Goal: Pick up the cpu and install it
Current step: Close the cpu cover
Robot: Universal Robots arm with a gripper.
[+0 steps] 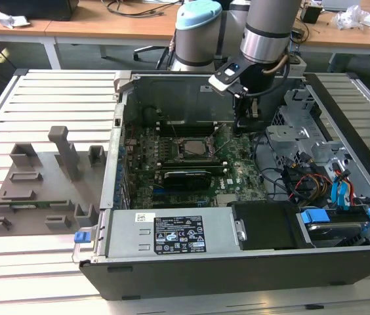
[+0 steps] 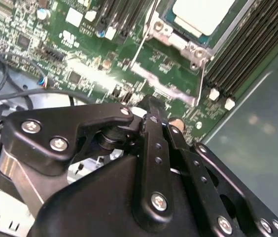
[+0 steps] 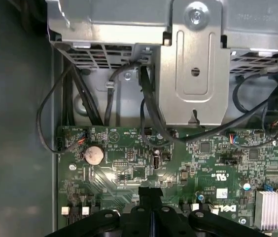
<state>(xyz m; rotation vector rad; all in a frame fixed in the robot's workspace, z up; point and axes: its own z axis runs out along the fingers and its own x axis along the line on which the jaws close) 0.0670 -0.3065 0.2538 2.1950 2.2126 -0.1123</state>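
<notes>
**Gripper state.** The gripper (image 1: 245, 125) is reaching down into the open computer case (image 1: 237, 266), over the motherboard (image 1: 237, 174). In both wrist views the fingers are sitting drawn together with no gap showing at the tips (image 2: 151, 104) (image 3: 150, 191). Nothing is showing between them, so the gripper is clenched and empty.

**Position of the cpu.** The cpu (image 2: 203, 15) is lying flat inside the socket frame (image 2: 176, 42), pale metal top facing up. It is sitting ahead of the fingertips and clear of them, with bare green board lying between. In the exterior view the cpu (image 1: 195, 147) is resting near the middle of the motherboard, beside the gripper and apart from it.

**Parts near the gripper.**
- A thin metal lever rod (image 2: 141, 42) is sticking out from the socket frame, just ahead of the fingertips.
- Memory slots (image 2: 242, 54) are lying beside the socket, further from the gripper than the frame.
- In the first wrist view, a coin cell (image 3: 93, 154) and a finned heatsink (image 3: 275, 208) are sitting on the board to either side of the fingertips.
- A metal drive cage (image 3: 193, 64) and black cables (image 3: 149, 108) are lying beyond the board's edge.

**Outside the case.** Grey holder blocks (image 1: 41, 190) are standing on the slatted table (image 1: 54, 92), well apart from the gripper.
</notes>
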